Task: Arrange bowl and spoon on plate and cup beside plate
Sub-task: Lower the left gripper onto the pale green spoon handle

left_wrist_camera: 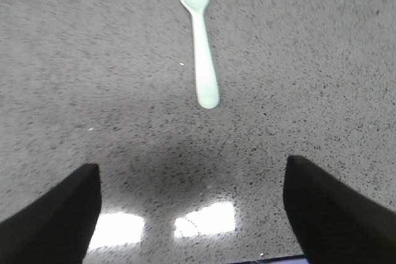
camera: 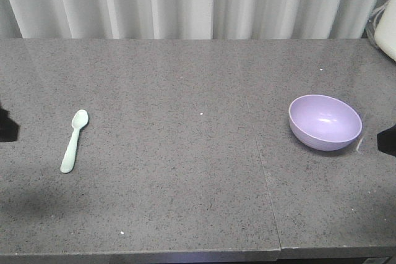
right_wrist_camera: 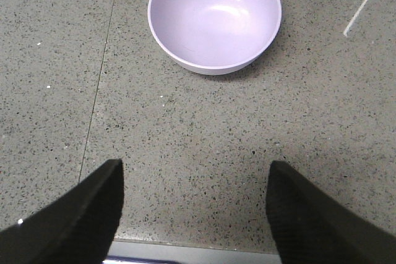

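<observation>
Mint-green spoon (camera: 74,141) lies flat on the grey speckled desk (camera: 185,202), left-middle of the front view, with the scoop end toward the upper right and the handle toward the lower left. Lavender bowl (camera: 325,122) sits upright and empty at right-middle, well apart from the spoon. No plate or cup shows in any view, so nothing is arranged yet. Left hand (left_wrist_camera: 193,214): in its wrist view both black fingers sit at the lower corners, spread wide with bare desk between them, gripping nothing. The spoon is straight ahead of it in the upper centre of that frame. Its long axis runs almost top to bottom, handle tip nearest the hand and scoop farthest, with the handle end leaning slightly right. Right hand (right_wrist_camera: 193,208): same, fingers wide apart at the lower corners and empty, with the bowl ahead at the top centre of its frame, mouth up. Key relation: the left arm is nearer the spoon, the right arm nearer the bowl. Judgement: the spoon axis lines up with the left hand's approach, so the fingers would likely close across the handle's width with little wrist turn. The handle is thin and low, so the fingers probably need to get right down at the desk. Pale curtain runs across the top of the front view.
</observation>
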Robot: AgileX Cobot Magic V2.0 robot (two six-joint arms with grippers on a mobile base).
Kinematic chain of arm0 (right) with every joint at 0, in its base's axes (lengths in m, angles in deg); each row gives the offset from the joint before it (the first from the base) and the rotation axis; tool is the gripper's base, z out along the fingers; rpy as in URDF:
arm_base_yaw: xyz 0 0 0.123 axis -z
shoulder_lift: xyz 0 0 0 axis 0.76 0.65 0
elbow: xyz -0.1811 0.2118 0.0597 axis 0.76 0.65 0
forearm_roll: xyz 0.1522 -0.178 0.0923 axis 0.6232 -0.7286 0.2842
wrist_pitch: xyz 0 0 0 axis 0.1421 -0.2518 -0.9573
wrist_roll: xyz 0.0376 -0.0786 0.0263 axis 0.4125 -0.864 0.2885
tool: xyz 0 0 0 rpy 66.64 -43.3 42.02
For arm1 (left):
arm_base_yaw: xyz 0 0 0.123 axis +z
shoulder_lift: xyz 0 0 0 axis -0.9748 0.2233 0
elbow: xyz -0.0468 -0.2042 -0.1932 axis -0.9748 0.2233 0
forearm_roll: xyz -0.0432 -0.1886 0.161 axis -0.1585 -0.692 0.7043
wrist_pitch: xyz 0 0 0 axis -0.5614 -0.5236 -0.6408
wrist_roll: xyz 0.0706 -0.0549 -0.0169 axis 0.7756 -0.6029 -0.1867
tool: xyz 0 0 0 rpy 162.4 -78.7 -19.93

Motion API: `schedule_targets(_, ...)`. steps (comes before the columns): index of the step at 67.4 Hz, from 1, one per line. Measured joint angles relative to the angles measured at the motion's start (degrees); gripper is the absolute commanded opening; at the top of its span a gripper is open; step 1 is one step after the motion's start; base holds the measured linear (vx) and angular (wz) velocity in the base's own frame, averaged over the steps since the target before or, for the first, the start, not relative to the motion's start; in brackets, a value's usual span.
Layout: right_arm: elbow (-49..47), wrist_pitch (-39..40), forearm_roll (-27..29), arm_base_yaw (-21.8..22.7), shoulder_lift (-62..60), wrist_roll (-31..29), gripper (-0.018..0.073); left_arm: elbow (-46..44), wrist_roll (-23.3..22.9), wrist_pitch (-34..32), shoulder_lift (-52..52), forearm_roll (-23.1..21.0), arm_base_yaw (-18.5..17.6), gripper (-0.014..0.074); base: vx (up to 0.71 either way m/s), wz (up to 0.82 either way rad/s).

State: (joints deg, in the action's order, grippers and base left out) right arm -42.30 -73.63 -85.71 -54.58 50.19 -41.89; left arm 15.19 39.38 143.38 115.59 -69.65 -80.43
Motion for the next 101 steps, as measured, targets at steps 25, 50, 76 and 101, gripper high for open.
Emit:
schedule_targets(25, 0.0, 0.0, 0.0, 0.0, 0.0, 0.0, 0.049, -10.1, -0.8, -0.2, 18.7, -0.2, -4.5, 0.0566, 0.0, 0.0)
schedule_targets(50, 0.0, 0.0, 0.0, 0.0, 0.0, 0.0, 0.049, -20.8, -3.8, 1.8, 34.0, 3.3, -4.5, 0.0565, 0.0, 0.0)
schedule_targets(76, 0.0, 0.1, 0.0, 0.0, 0.0, 0.0, 0.049, -24.1, -4.5, 0.5, 42.3, 3.3, -4.5, 0.0565, 0.0, 0.0)
schedule_targets(101, 0.0, 0.1, 0.0, 0.0, 0.0, 0.0, 0.049, -24.1, -4.7, -2.0, 45.7, 3.3, -4.5, 0.0565, 0.0, 0.0)
